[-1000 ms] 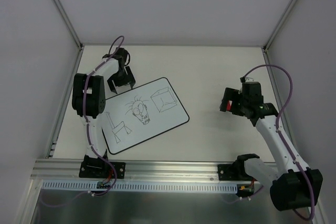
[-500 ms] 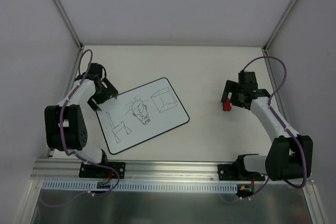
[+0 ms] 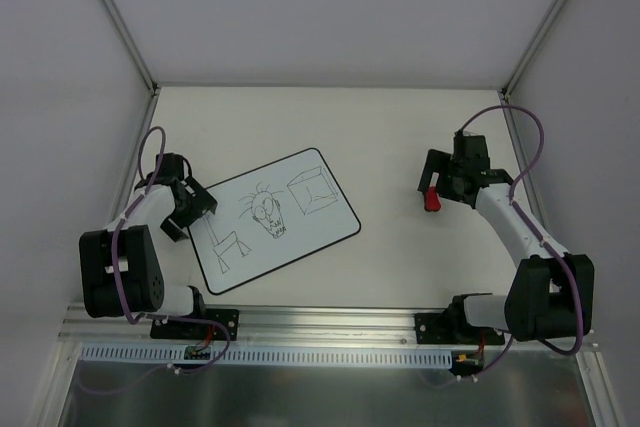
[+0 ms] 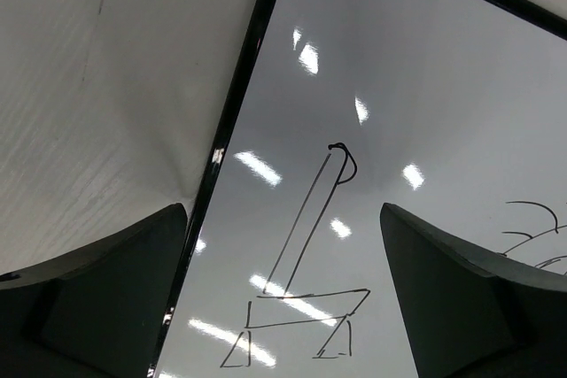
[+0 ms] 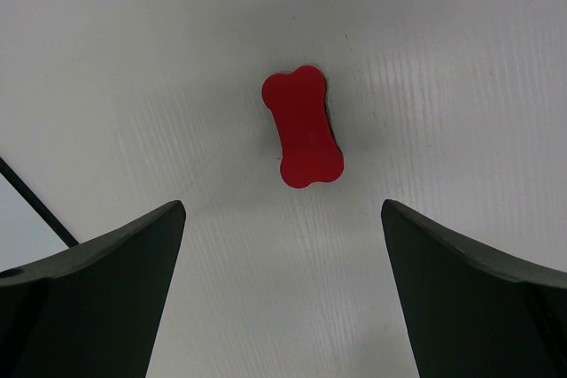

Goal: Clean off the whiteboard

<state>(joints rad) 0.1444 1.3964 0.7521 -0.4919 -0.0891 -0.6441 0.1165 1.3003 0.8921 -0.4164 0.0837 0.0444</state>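
**Both hands spread, whiteboard undisturbed on the counter**

Your whiteboard (image 3: 275,217) lies flat on the counter (image 3: 400,127), left of centre and turned at an angle, with one short end toward the left arm. It carries three black line sketches: a chair-like figure (image 4: 306,254) at the left end, a scribbled face with wild hair (image 3: 268,213) in the middle and a cube (image 3: 311,190) at the right end.

Your left hand (image 3: 190,213) sits at the board's left end with its fingers spread wide and nothing between them. In the left wrist view one finger stands over the bare counter just outside the black border, and the other over the white surface beside the chair sketch. You cannot tell from these views whether either finger touches down.

Your right hand (image 3: 440,185) is well apart from the board, on the right side of the counter. Its fingers are also fully spread and hold nothing. The red bone-shaped eraser (image 5: 303,127) lies on the counter ahead of them, in line with the gap and touching neither finger.
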